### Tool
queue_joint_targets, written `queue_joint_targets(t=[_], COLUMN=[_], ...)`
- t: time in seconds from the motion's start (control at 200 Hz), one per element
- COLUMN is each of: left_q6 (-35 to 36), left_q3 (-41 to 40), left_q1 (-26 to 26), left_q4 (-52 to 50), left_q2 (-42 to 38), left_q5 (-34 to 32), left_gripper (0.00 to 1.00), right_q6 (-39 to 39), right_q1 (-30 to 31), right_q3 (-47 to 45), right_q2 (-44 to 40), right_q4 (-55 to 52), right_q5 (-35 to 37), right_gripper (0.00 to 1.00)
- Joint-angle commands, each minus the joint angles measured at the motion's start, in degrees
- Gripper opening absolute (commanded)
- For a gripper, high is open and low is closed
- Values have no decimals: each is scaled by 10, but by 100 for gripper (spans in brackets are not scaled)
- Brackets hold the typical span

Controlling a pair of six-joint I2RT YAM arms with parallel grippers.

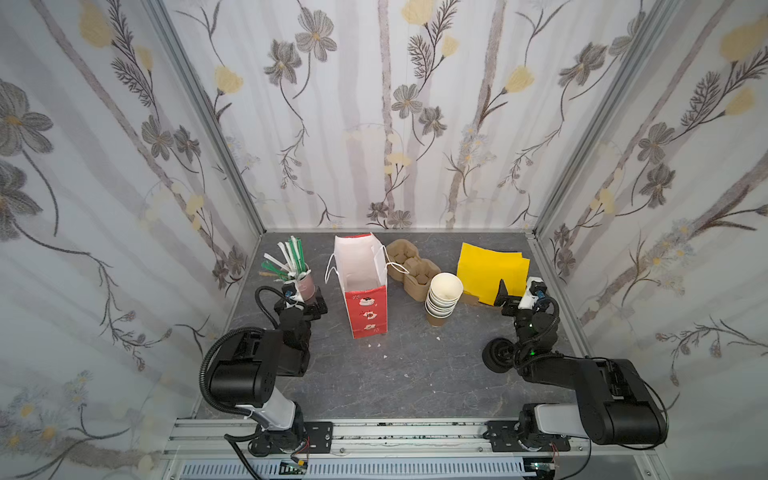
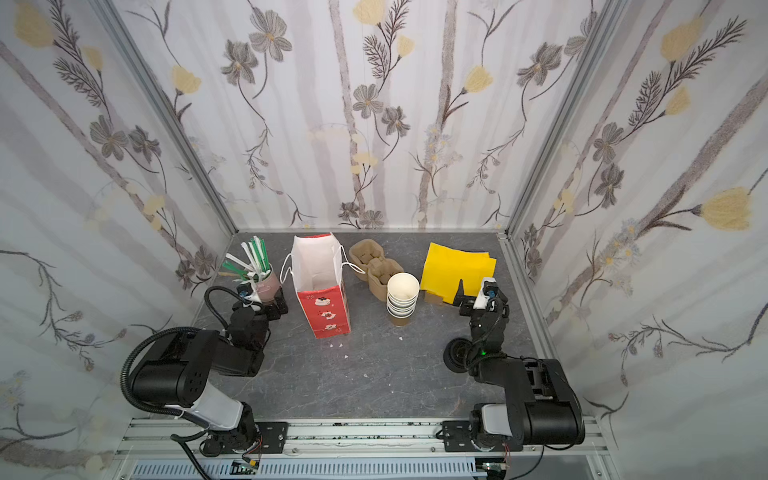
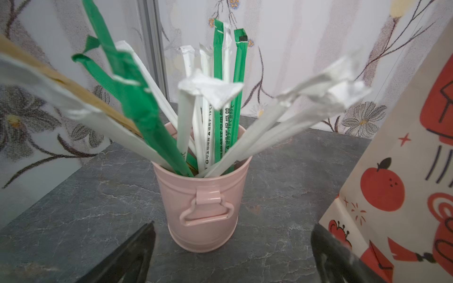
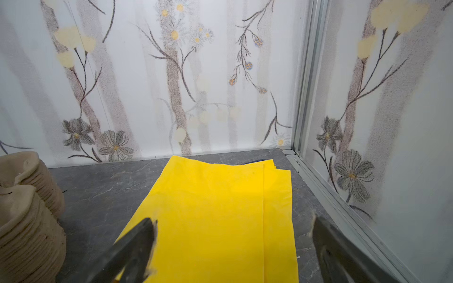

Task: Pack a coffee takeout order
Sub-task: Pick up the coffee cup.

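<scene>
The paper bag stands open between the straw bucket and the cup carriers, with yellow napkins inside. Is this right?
No. The yellow napkins lie on the table, right of the cup stack, not in the paper bag. Both top views show it.

The pink bucket (image 3: 203, 203) stands right ahead of your left claw (image 3: 234, 226), the paper bag (image 3: 404, 183) close beside it. Your right claw (image 4: 232, 219) faces flat yellow napkins (image 4: 215, 196), the side wall (image 4: 392, 147) near. In front of the bag, bare surface (image 1: 395, 374) gives room.
</scene>
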Motion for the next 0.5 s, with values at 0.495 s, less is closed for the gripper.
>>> queue_joint_targets(t=[0.495], left_q6=[0], left_q3=[0], left_q1=[0], left_q4=[29], left_q2=[0], left_q5=[0], left_gripper=[100], right_q6=[-5], right_q1=[-2], right_q3=[5], right_q2=[1], right_q4=[6], right_q5=[-6], right_gripper=[100])
